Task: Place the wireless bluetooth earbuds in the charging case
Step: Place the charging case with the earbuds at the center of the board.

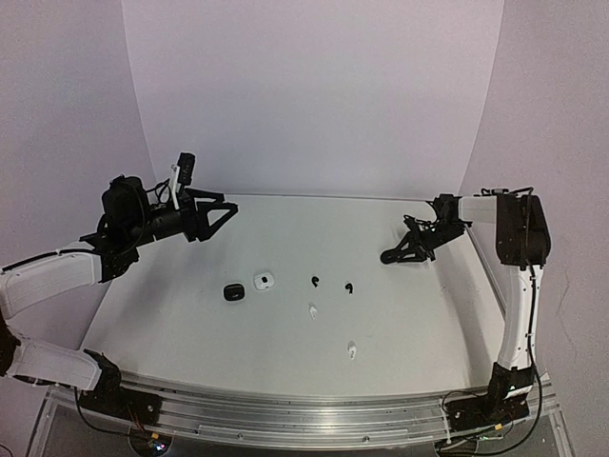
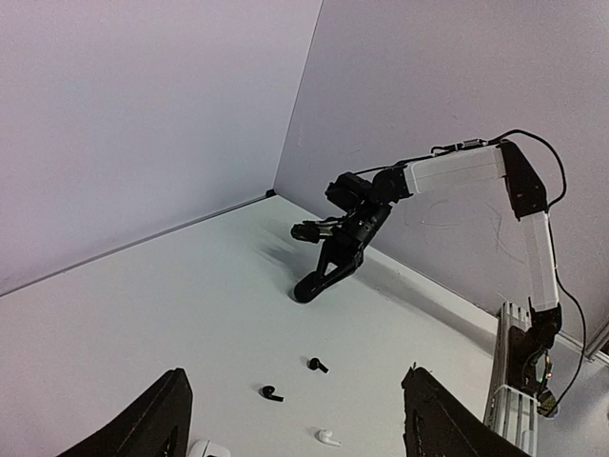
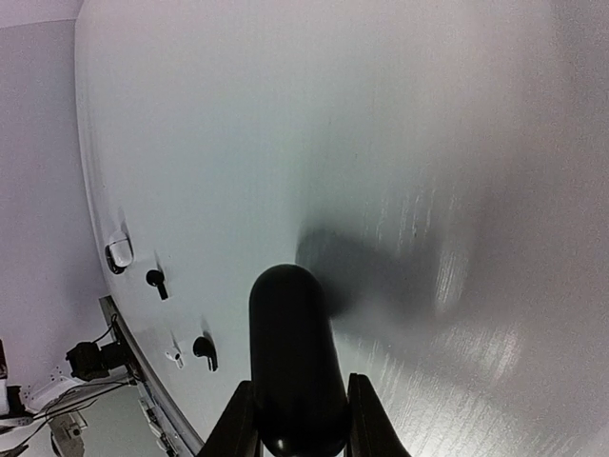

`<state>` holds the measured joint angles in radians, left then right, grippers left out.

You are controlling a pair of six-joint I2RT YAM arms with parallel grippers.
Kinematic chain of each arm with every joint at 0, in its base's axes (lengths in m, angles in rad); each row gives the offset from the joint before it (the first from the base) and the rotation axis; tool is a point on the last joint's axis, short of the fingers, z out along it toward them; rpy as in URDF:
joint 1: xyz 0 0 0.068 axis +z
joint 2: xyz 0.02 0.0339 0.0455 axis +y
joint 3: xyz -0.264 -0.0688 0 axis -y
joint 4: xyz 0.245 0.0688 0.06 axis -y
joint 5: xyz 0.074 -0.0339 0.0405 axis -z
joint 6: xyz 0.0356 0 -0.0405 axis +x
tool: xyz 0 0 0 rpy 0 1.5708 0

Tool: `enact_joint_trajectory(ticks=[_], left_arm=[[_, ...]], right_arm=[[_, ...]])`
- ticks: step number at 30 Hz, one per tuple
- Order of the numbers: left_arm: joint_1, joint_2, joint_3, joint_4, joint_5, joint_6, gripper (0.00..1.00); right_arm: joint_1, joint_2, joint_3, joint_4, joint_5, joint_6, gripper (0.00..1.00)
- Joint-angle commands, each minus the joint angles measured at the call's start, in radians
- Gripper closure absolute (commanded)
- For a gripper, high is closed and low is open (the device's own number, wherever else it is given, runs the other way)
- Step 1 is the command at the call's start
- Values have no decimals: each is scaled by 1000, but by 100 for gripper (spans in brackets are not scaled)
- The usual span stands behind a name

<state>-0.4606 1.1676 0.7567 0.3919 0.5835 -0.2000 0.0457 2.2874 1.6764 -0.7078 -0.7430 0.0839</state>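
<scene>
Plainly, the left gripper hangs above the white tabletop with its fingers spread, nothing between them. We see the right gripper low over the table's right side, pinching what looks like a smooth black pebble-shaped case. The tiny stemmed plastic earbuds lie loose mid-table: one black earbud, another black earbud near it, a white earbud and a second white earbud nearer the arms. To their left sit a small black rounded case and a small white rounded case, just beside each other.
</scene>
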Motion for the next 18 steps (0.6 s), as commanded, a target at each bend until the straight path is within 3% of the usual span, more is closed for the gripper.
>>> enact_joint_trajectory(ticks=[1,18], left_arm=[[4,11,27,14,14,19,26],[4,18,29,15,16,16,27]], right_arm=[[-16,50,33,-74,43,-44,73],[-20,69,108,-100,144,-29,48]])
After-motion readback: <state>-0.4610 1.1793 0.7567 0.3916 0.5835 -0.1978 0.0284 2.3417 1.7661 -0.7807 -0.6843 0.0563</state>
